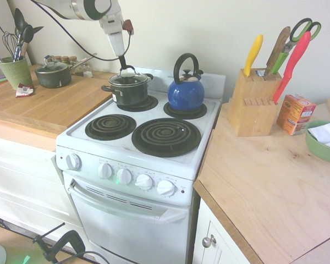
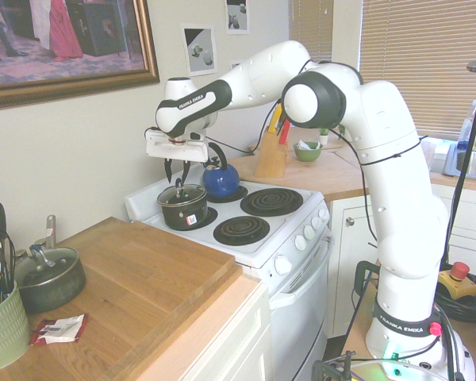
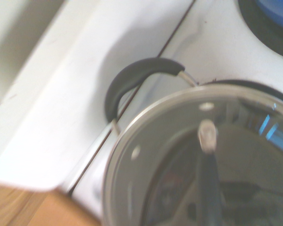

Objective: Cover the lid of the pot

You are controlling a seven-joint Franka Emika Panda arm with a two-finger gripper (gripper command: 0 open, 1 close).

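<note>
The small black pot (image 1: 129,93) stands on the stove's back left burner. The clear glass lid (image 1: 131,78) with its metal rim sits flat on it. My gripper (image 1: 123,66) hangs straight above the lid's dark handle, fingers pointing down. In the second exterior view the gripper (image 2: 177,176) is open, with its two fingers spread just above the lid (image 2: 181,193) and the pot (image 2: 184,213), holding nothing. The wrist view looks down on the lid (image 3: 179,141) from close by and shows one black side handle (image 3: 132,77) of the pot.
A blue kettle (image 1: 185,91) stands on the back right burner, close beside the pot. A grey-green pot (image 1: 53,74) and a green utensil cup (image 1: 15,71) are on the left counter. A knife block (image 1: 253,102), an orange box (image 1: 295,113) and a green bowl (image 1: 323,140) stand on the right counter.
</note>
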